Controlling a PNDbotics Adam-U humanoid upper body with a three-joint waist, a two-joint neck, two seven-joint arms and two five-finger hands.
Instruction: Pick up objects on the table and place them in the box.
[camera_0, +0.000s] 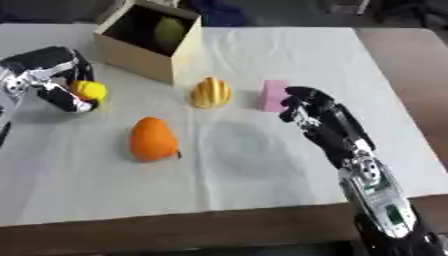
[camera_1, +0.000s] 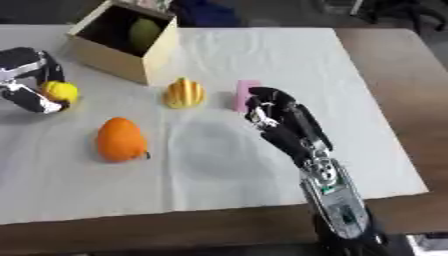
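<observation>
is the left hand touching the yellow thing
Touching: in the left eye view the left hand curls round the yellow thing.

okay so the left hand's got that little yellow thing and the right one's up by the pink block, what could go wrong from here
1. The left hand curls round the yellow object, which sits near the fingertips; it might slip on the way to the box.
2. The box already holds a green object, so a drop could land on it.
3. The right hand, close to the pink block, could knock it aside.
</observation>
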